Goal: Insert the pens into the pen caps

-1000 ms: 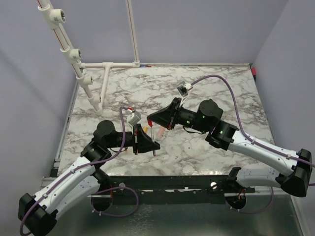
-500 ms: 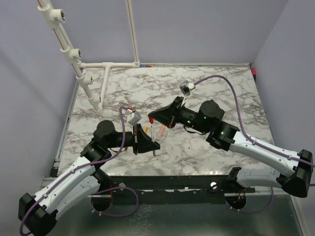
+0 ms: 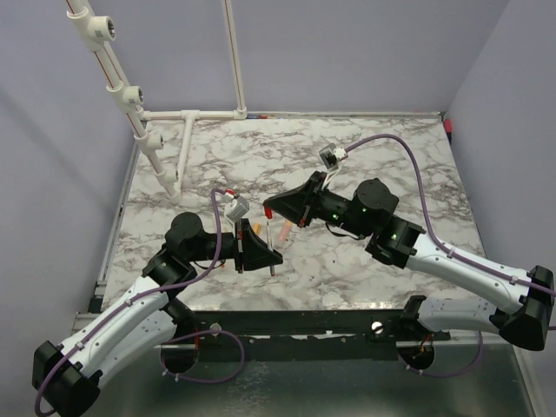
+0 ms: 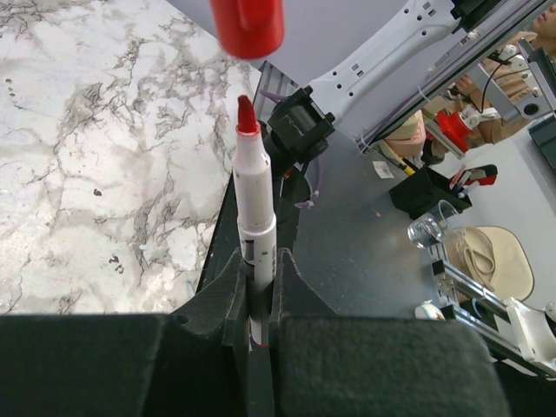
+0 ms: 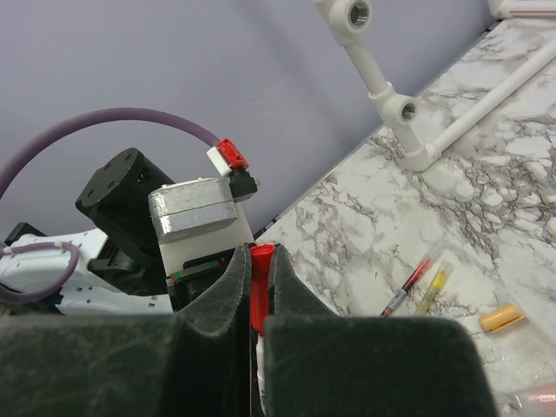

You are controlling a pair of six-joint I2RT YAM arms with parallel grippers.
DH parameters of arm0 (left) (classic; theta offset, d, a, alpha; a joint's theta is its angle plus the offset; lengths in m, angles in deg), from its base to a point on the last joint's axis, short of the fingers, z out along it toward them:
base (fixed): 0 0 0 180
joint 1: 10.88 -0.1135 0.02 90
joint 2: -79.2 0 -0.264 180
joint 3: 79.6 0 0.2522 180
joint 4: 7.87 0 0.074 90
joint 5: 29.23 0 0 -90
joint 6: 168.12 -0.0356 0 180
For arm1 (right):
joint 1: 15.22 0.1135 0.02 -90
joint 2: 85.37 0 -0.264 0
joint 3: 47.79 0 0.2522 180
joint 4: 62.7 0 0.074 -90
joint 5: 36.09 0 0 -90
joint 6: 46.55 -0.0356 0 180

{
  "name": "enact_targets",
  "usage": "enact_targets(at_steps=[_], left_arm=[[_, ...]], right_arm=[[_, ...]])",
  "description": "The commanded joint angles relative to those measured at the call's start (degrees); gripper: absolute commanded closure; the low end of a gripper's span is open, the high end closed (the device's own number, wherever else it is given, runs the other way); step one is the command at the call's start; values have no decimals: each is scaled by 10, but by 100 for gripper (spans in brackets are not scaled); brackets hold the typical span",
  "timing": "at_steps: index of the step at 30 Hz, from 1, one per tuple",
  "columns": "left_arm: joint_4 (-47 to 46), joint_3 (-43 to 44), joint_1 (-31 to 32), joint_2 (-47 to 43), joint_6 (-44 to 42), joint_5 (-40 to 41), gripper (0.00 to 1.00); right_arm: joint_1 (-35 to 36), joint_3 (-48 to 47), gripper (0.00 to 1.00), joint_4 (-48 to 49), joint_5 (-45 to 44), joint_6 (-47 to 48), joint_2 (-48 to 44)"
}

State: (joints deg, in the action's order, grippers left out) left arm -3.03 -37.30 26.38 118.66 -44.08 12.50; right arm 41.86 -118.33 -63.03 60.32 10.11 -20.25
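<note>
With the left gripper (image 4: 259, 269) clamped on the red-tipped pen (image 4: 254, 195) above the near tabletop (image 4: 95, 156) and the right gripper (image 5: 259, 261) pinching the red cap (image 4: 248, 24) just beyond its tip, any tilt could jam nib against rim.

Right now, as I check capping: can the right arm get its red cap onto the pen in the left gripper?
Probably yes. The red cap in the right gripper sits just beyond the tip of the pen, with nothing between them; the left gripper holds the pen.
</note>
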Motion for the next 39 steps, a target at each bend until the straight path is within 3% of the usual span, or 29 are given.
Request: enact_targets(at_steps=[1,39], left_arm=[[-14,-5,4,-2,-2,-12,100],[-10,-5,4,-4,-4,-3,100]], right_arm=[[8,16,99,7,-8,6,-2],[31,53,99,8,-29,-3,-17]])
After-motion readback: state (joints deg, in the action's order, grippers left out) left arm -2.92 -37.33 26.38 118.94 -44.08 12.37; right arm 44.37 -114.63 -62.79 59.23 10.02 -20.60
